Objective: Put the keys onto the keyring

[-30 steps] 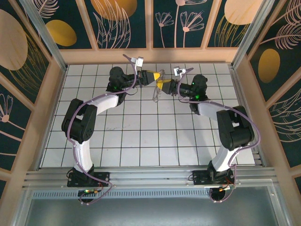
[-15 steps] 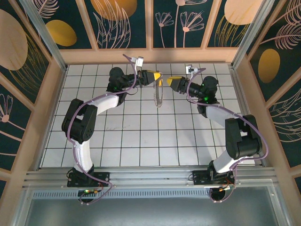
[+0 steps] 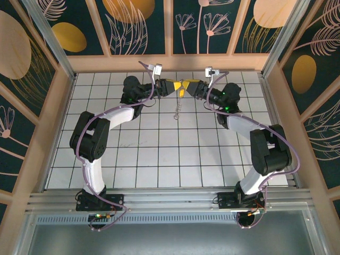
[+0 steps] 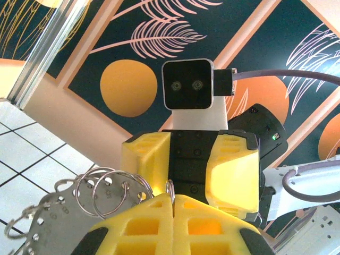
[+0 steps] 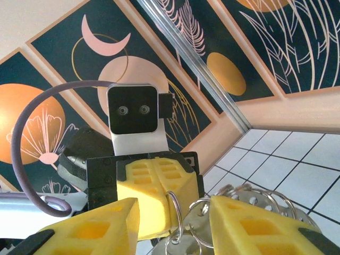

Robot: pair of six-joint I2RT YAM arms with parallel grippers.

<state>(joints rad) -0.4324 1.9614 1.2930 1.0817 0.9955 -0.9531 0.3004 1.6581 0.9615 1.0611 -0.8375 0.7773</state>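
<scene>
Keyring of thin silvery wire loops [image 4: 109,190], strung with flat grey perforated metal tags [image 4: 50,226], raised above the far middle of the white tiled table [image 3: 159,154]; its lower end hangs free between my two arms. My left gripper [image 4: 173,206]: yellow foam fingers pressed fully together, one loop pinched in their seam. My right gripper [image 5: 174,206], facing it tip to tip: fingers partly apart, straddling the loops; whether either pad touches metal I cannot tell.
</scene>
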